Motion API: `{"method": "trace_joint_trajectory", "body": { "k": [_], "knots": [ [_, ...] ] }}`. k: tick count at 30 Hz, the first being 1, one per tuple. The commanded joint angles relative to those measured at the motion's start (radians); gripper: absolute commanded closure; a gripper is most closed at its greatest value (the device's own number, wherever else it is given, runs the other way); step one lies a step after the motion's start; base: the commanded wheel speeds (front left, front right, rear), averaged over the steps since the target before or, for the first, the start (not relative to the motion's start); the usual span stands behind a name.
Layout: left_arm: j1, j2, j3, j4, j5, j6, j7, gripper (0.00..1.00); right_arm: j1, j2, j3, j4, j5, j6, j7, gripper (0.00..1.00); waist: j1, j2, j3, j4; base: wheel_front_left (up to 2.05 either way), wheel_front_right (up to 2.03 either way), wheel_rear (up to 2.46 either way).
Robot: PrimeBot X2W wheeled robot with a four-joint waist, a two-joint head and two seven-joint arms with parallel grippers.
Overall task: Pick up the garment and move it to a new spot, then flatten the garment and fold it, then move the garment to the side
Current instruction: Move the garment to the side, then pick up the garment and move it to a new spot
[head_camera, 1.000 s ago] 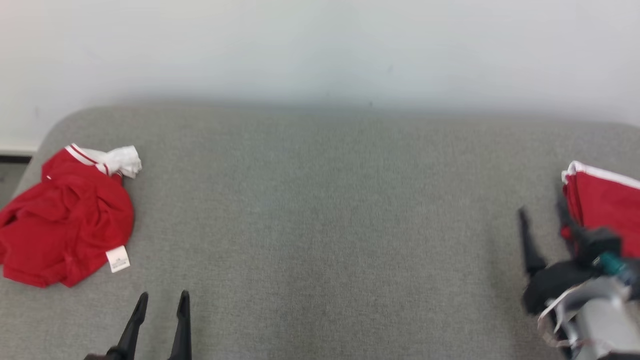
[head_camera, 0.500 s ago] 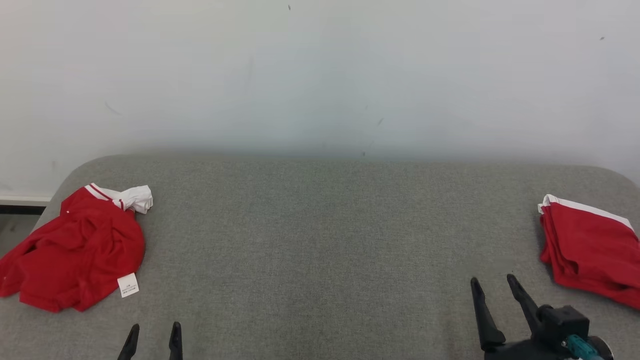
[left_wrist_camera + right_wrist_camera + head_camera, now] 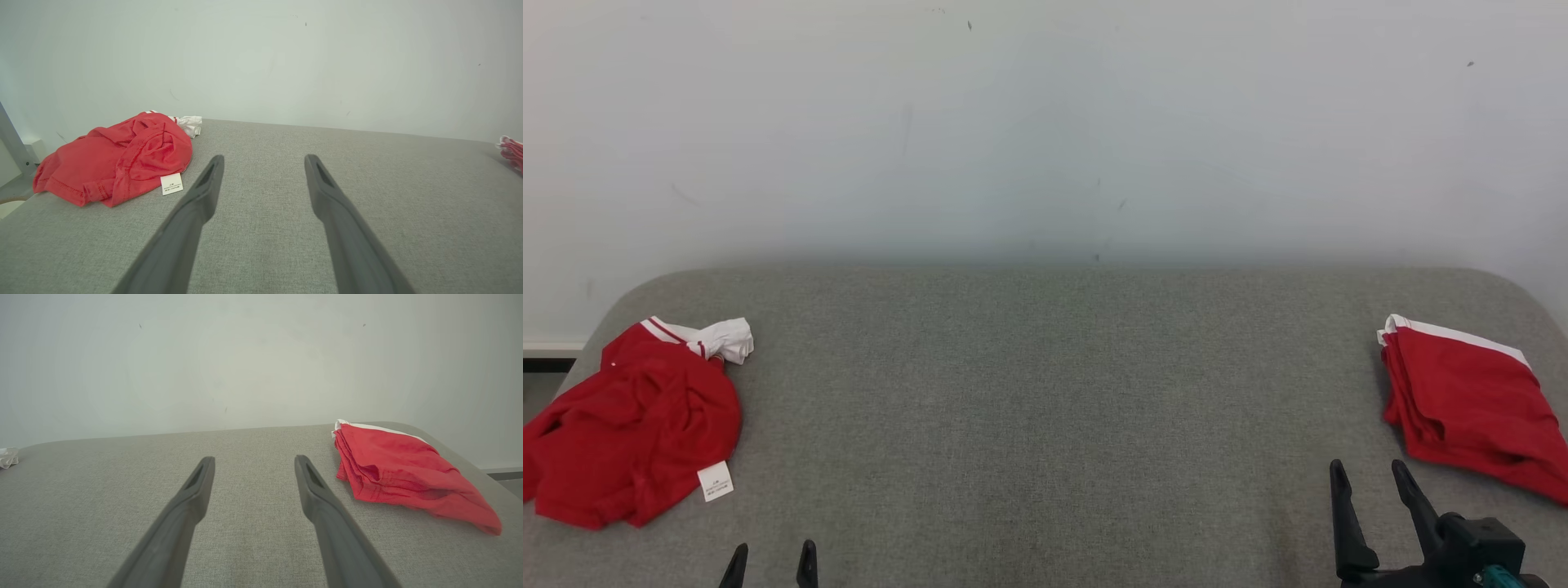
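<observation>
A crumpled red garment (image 3: 629, 425) with white trim and a white tag lies at the left end of the grey padded table (image 3: 1045, 408); the left wrist view has this crumpled garment (image 3: 118, 163) ahead and to the left. A folded red garment (image 3: 1462, 404) with a white edge rests at the right end, and the right wrist view shows this folded garment (image 3: 400, 473) just right of my fingers. My left gripper (image 3: 770, 559) is open and empty at the bottom left, short of the crumpled one. My right gripper (image 3: 1368, 478) is open and empty, beside the folded one.
A plain pale wall (image 3: 1045, 122) rises straight behind the table's far edge. The table's corners are rounded, and a strip of floor and baseboard (image 3: 547, 359) shows past the left end.
My right gripper has drawn back from the folded garment toward the bottom right. The head camera has tilted up, so more wall shows and the whole scene sits lower.
</observation>
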Motion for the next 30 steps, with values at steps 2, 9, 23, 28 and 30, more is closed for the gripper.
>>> {"method": "trace_joint_trajectory", "body": {
  "k": [2, 9, 23, 28, 30],
  "knots": [
    [0.002, -0.007, 0.003, 0.002, 0.006, -0.003, -0.003, 0.00, 0.019, 0.003, -0.007, -0.012, -0.005, -0.002, 0.000, 0.00, 0.0000, 0.0000, 0.000, -0.002, 0.00, 0.00, 0.00],
    [-0.003, -0.012, -0.003, -0.001, 0.010, -0.007, -0.003, 0.00, 0.021, 0.004, 0.004, -0.026, 0.019, -0.002, 0.004, 0.00, 0.0000, 0.0000, 0.009, -0.006, 0.00, 0.00, 0.00],
    [-0.023, -0.004, -0.028, 0.016, 0.018, -0.011, -0.003, 0.00, 0.038, 0.004, 0.010, -0.028, 0.032, -0.002, 0.002, 0.00, 0.0000, 0.0000, 0.010, 0.070, 0.00, 0.00, 0.00],
    [-0.014, 0.017, -0.024, 0.019, 0.010, -0.012, 0.001, 0.00, 0.035, 0.004, 0.038, -0.017, 0.049, -0.002, -0.001, 0.00, 0.0000, 0.0000, 0.000, 0.171, 0.00, 0.00, 0.00],
    [-0.007, 0.025, -0.020, 0.016, 0.010, -0.008, 0.004, 0.00, 0.030, 0.004, 0.049, -0.010, 0.054, -0.002, -0.006, 0.00, 0.0000, 0.0000, -0.004, 0.216, 0.00, 0.00, 0.00]
  ]
}}
